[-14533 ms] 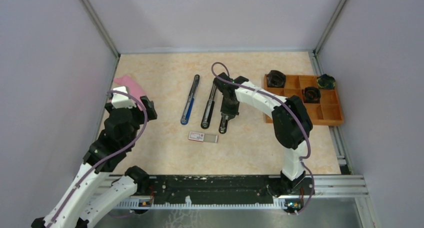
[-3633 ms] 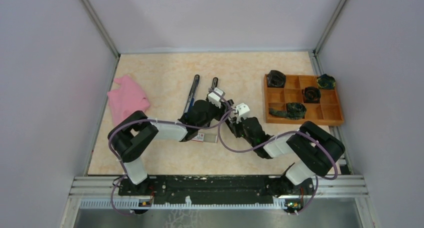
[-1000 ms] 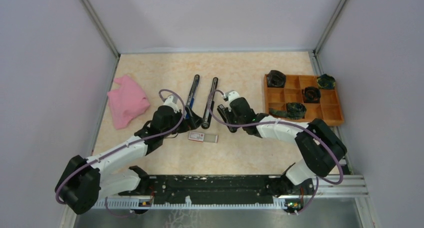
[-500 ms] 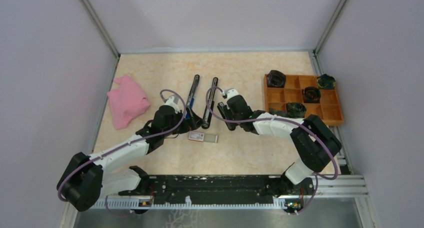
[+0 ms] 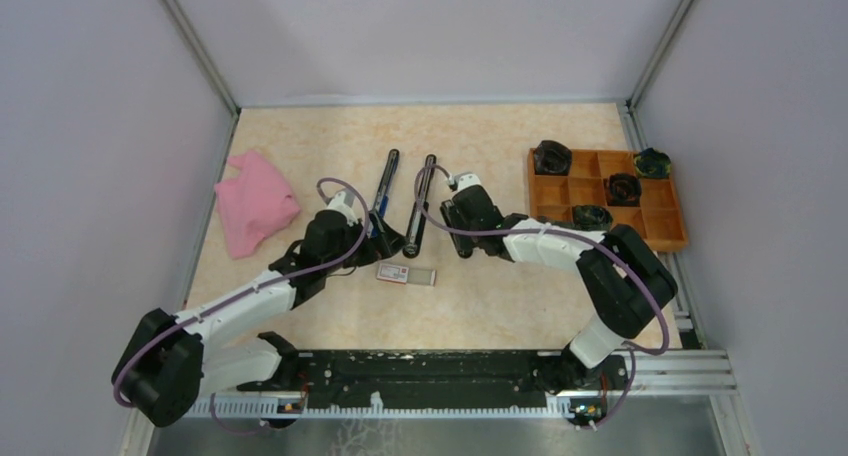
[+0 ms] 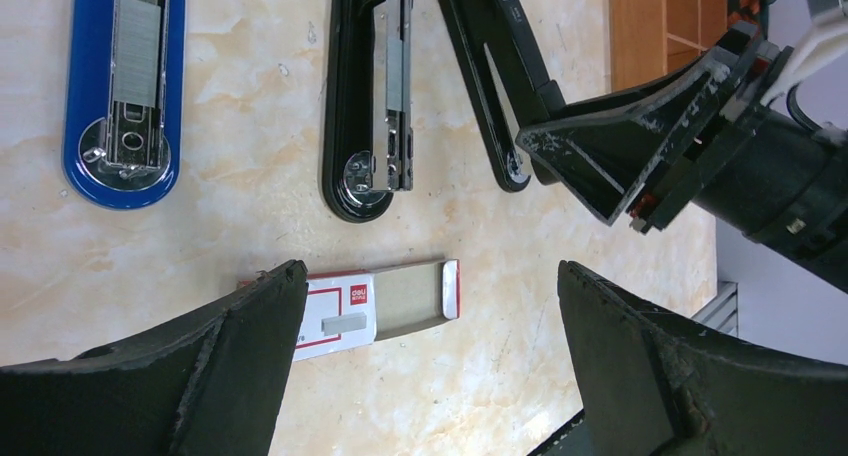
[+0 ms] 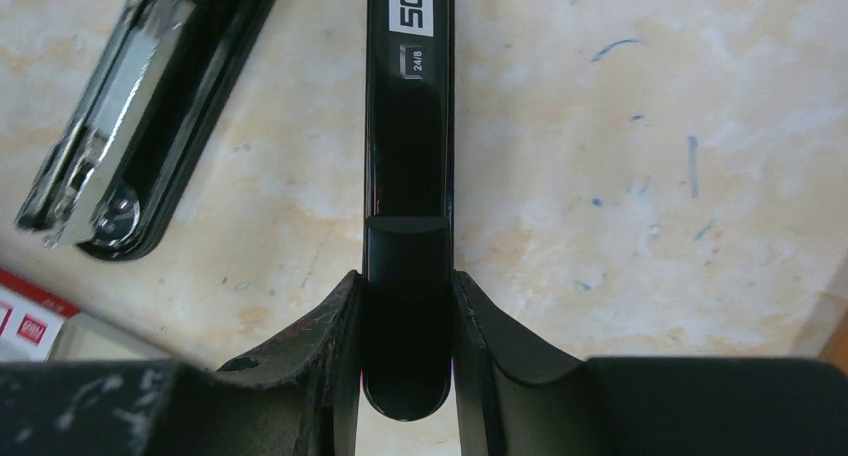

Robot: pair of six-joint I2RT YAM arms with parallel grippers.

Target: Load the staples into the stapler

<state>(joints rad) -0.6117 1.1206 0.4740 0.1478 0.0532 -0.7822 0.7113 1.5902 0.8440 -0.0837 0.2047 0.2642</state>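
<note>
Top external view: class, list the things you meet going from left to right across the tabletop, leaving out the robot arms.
In order: crumpled pink cloth → long blue stapler lying open → small staples box → long black stapler lying open → another long black stapler → orange wooden compartment tray.

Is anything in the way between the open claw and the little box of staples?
No, nothing visible. The left claw hangs open right by the staples box, which lies flat on the table with nothing on top.
</note>
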